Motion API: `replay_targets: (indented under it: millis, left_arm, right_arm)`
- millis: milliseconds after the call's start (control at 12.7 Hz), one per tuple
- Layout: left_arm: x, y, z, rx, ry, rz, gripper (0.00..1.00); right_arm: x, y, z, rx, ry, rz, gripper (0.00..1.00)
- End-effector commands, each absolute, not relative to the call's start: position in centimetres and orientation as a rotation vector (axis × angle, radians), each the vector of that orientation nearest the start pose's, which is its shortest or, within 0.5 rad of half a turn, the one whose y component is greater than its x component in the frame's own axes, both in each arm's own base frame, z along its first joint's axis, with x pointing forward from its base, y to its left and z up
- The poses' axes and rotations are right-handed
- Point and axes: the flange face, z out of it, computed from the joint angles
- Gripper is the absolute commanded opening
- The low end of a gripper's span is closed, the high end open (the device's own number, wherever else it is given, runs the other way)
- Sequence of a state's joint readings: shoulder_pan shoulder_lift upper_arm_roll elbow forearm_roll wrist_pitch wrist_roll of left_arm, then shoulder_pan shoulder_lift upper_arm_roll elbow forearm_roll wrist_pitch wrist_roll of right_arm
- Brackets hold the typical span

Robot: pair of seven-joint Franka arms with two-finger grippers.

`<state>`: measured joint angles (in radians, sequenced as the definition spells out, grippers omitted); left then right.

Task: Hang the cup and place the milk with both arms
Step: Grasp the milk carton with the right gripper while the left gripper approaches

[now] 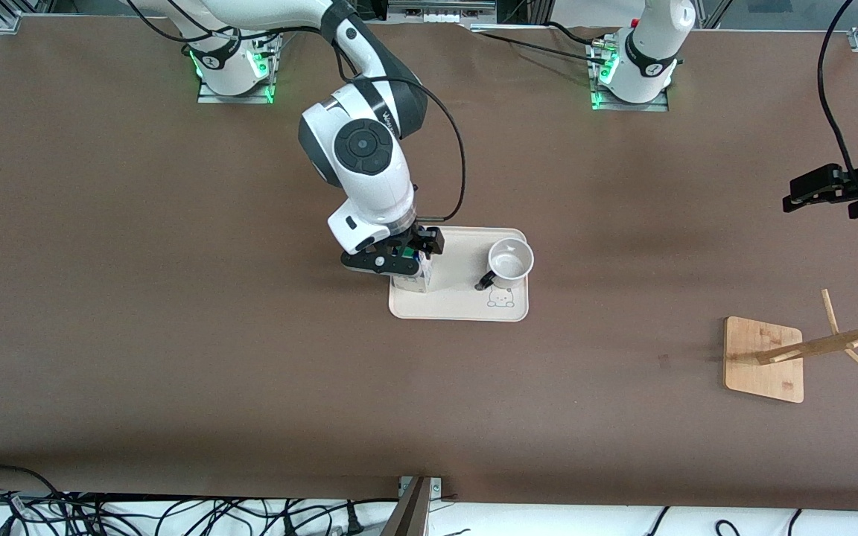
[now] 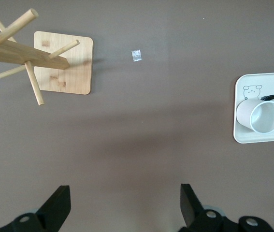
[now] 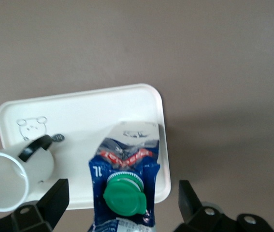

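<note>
The milk [image 1: 410, 282], a blue-topped carton with a green cap, stands on a white tray [image 1: 459, 307] at the end toward the right arm. My right gripper [image 1: 398, 258] is low over it and hides most of it. In the right wrist view the milk [image 3: 127, 159] stands between the open fingers [image 3: 54, 198], with a gap on each side. The white cup [image 1: 510, 262] stands upright on the tray's other end, its black handle toward the milk; it also shows in the right wrist view [image 3: 11, 179] and the left wrist view [image 2: 265, 116]. My left gripper [image 1: 816, 192] waits open and empty, high over the left arm's end of the table.
A wooden cup rack [image 1: 768, 357] with slanted pegs stands on a square base toward the left arm's end, nearer the front camera than the tray; it also shows in the left wrist view [image 2: 62, 63]. A small scrap [image 2: 136, 55] lies on the brown table between rack and tray.
</note>
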<state>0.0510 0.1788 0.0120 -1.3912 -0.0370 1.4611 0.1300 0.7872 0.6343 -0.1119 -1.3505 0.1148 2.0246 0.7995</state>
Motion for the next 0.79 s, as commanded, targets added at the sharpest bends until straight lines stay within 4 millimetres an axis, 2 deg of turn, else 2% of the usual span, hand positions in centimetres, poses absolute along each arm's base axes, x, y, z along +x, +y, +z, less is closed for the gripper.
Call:
replay_targets:
  millis: [0,79,157,236,315,394,472,551,708]
  left_arm:
    - [59.4,3.6,59.1,-3.175,0.117,0.201,1.0]
    - [59.5,3.5,58.9,-3.173,0.12,0.207,1.0]
    - [59.6,3.5,58.9,-3.17,0.119,0.207,1.0]
    - [59.7,3.2,58.5,-3.166,0.128,0.227,1.0]
    - [59.7,2.6,58.2,-3.166,0.16,0.248,1.0]
    - [59.6,2.1,58.0,-3.177,0.183,0.265,1.0]
    - [59.9,1.2,57.4,-3.175,0.205,0.28,1.0]
    - [60.4,0.1,56.1,-3.174,0.231,0.314,1.0]
    - [61.6,-2.1,53.0,-3.173,0.285,0.381,1.0]
  right_arm:
    - [53.7,47.8,32.8,-3.092,0.232,0.017,1.0]
    - [53.6,47.7,32.5,-3.088,0.232,0.009,0.88]
    - [53.6,47.7,32.5,-3.09,0.222,0.011,0.64]
    - [53.9,47.4,32.8,-3.089,0.214,0.006,0.48]
    - [54.5,47.0,33.8,-3.079,0.191,-0.011,0.37]
    - [55.0,46.3,35.5,-3.066,0.199,-0.011,0.35]
    - [56.0,44.4,37.1,-3.064,0.208,0.005,0.35]
    - [57.3,42.1,39.5,-3.066,0.177,0.019,0.35]
    - [59.8,35.7,42.6,-3.081,0.057,0.075,0.35]
